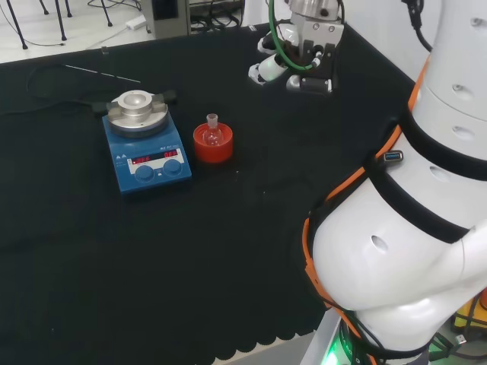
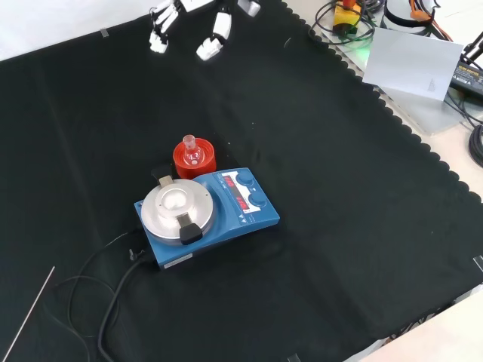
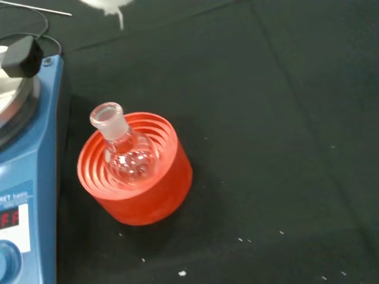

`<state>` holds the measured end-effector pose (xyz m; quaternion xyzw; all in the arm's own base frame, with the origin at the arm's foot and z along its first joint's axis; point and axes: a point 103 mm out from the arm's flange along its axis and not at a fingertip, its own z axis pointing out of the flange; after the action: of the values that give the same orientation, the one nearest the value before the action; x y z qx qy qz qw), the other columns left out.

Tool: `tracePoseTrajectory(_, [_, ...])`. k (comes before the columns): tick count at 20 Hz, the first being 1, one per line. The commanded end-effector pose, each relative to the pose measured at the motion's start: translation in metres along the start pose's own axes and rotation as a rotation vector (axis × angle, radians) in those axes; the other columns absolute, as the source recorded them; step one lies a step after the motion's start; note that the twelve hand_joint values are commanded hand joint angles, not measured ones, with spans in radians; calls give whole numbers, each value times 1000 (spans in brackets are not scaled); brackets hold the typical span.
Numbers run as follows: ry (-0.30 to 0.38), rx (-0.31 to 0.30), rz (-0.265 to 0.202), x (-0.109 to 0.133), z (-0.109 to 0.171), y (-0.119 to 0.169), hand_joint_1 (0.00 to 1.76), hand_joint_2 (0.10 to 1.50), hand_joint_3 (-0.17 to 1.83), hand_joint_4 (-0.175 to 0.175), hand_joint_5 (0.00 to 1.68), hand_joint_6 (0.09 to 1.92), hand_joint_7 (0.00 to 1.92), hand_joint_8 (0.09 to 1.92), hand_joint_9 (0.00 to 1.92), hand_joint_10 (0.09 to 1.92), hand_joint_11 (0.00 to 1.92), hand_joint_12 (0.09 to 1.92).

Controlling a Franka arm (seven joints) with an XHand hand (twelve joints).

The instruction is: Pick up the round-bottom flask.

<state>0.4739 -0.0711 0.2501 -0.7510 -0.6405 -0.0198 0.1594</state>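
Observation:
A small clear round-bottom flask (image 1: pixel 212 131) (image 2: pixel 190 151) (image 3: pixel 121 149) sits upright in a red ribbed ring stand (image 1: pixel 213 147) (image 2: pixel 194 160) (image 3: pixel 139 186) on the black cloth, just beside a blue hotplate stirrer. The hand (image 1: pixel 293 67) (image 2: pixel 189 26) hovers well away from it: up and to the right of the flask in the head view, at the top edge in the front view. Its fingers hang relaxed and spread, holding nothing.
The blue hotplate stirrer (image 1: pixel 144 141) (image 2: pixel 205 215) (image 3: pixel 18 177) with a round metal top stands right next to the stand, its black cable (image 2: pixel 113 302) trailing off across the cloth. A thin rod (image 1: pixel 103 74) lies beyond it. The arm's white links (image 1: pixel 411 228) stand at the head view's right.

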Motion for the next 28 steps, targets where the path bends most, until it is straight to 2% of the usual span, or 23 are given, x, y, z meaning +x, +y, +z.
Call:
tracePoseTrajectory(1, [101, 5, -32, 7, 50, 44, 830, 679, 688, -21, 471, 87, 224, 625, 394, 657, 0, 1345])
tracePoseTrajectory(8, [140, 45, -60, 8, 77, 58, 845, 667, 707, -20, 480, 87, 228, 626, 403, 657, 0, 1349])
tracePoseTrajectory(11, [157, 46, -72, 8, 86, 62, 848, 665, 710, -20, 482, 87, 228, 626, 404, 657, 0, 1350])
tracePoseTrajectory(15, [209, 41, -114, 10, 98, 65, 861, 655, 718, -19, 476, 87, 230, 625, 406, 655, 0, 1352])
tracePoseTrajectory(20, [242, 54, -131, 13, 115, 67, 890, 625, 746, -17, 477, 87, 234, 620, 409, 647, 0, 1351])
tracePoseTrajectory(24, [237, 52, -143, 15, 128, 68, 907, 606, 762, -14, 498, 87, 240, 618, 412, 643, 0, 1349])
tracePoseTrajectory(28, [270, 46, -153, 17, 136, 70, 929, 578, 790, -13, 525, 87, 257, 612, 417, 637, 0, 1350])
